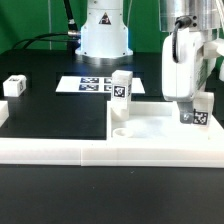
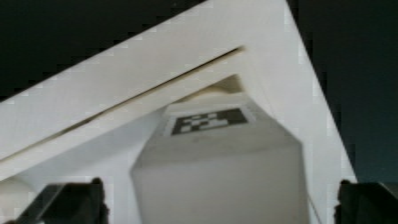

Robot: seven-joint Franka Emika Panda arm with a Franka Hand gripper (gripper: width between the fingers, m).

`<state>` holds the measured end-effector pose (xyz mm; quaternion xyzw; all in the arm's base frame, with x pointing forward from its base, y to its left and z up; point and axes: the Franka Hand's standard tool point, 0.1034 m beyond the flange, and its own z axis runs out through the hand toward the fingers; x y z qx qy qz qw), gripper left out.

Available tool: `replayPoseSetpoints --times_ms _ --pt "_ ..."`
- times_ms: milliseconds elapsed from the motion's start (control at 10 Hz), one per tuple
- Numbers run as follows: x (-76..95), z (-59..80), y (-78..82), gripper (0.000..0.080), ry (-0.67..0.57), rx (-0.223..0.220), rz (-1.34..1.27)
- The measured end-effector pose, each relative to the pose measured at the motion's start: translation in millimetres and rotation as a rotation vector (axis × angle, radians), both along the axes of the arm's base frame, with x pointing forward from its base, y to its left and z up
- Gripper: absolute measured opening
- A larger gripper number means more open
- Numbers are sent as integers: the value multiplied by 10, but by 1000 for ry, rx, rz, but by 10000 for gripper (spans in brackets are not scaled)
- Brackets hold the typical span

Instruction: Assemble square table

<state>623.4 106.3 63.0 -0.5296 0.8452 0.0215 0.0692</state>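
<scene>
Tabletop (image 1: 150, 125) front hidden by rail (image 1: 100, 152). Claw (image 1: 193, 105) open over tagged leg (image 1: 195, 113); wrist view alone shows both fingertips (image 2: 71, 200) clear of it.

White tabletop (image 1: 150, 130); white legs (image 1: 121, 86) carry black-and-white tags; the table (image 1: 50, 115) is black

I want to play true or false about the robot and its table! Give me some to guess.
1. Two legs stand upright on the tabletop. True: one leg, another leg.
2. The gripper squeezes a leg. False: it is open, right above the leg on the exterior view's right.
3. A loose leg lies on the black table. True.
4. The marker board sits on the tabletop. False: it lies on the black table behind it.
</scene>
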Motion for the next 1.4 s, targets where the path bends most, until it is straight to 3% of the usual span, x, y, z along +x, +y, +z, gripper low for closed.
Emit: replayPoseSetpoints --times_ms 300,500,700,800,1300,1400 --pt "10 26 -21 649 -8 0 25" --pt "-43 293 -264 649 -71 4 162" --pt "-28 518 -564 649 -118 -26 329" --pt "-5 538 -645 649 -137 -53 450" --pt "-21 518 -672 649 -171 -106 808" --pt "-125 492 -855 649 -199 -126 965"
